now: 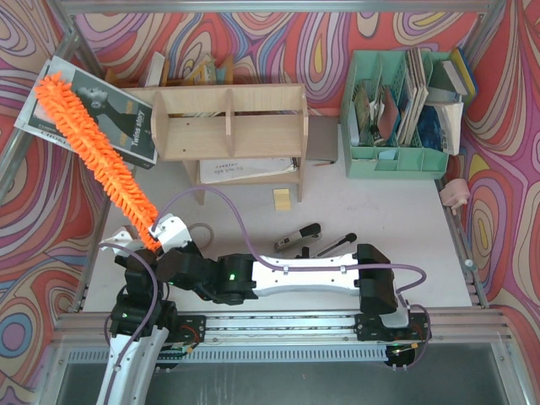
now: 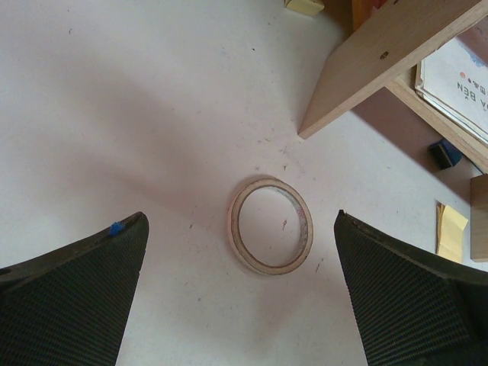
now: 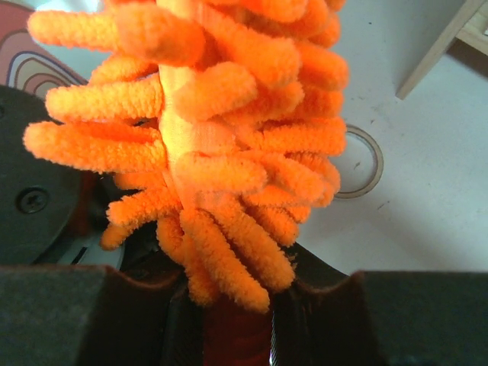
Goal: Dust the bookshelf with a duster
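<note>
Right gripper (image 3: pixel 236 305) clamped on the duster (image 1: pixel 101 156) base, brush running up and away from it, bookshelf (image 1: pixel 232 126) ahead-right of it; left gripper (image 2: pixel 240 217) spread wide, empty, above tape ring (image 2: pixel 268 268).

Swirl-patterned fabric walls (image 1: pixel 278 42) in red, orange, blue and yellow enclose a white tabletop (image 1: pixel 384 215) on three sides. Aluminium rails (image 1: pixel 278 324) run along its near edge. The light is soft and even.

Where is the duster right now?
Top view, left side: the duster slants from the right gripper up across the magazine, just left of the bookshelf.
</note>
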Robot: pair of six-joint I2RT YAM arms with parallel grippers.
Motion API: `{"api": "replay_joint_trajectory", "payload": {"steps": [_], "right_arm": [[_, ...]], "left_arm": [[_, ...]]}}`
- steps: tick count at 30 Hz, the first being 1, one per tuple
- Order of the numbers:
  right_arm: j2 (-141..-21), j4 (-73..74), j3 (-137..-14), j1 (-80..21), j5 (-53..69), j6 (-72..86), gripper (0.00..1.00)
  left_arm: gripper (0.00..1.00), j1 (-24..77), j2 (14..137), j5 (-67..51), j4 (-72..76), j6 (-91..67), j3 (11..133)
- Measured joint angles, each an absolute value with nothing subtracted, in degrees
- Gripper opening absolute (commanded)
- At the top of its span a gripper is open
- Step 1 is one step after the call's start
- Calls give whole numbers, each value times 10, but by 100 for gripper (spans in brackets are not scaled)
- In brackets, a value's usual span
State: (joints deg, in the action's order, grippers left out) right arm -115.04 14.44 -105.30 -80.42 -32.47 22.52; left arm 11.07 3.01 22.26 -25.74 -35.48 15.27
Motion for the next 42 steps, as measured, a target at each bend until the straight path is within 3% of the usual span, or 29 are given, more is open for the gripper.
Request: {"api": "replay_joint_trajectory", "payload": {"steps": [15, 31, 42], "right_arm": [[-1150, 197, -1053, -776, -357, 286, 0], [-1148, 157, -1046, -806, -370, 239, 0], [-1148, 208, -1028, -769, -380, 314, 0]], "left_arm": [[99, 111, 30, 223, -257, -355, 153], [99, 111, 30, 223, -257, -355, 153], [98, 111, 30, 223, -257, -355, 153]]}}
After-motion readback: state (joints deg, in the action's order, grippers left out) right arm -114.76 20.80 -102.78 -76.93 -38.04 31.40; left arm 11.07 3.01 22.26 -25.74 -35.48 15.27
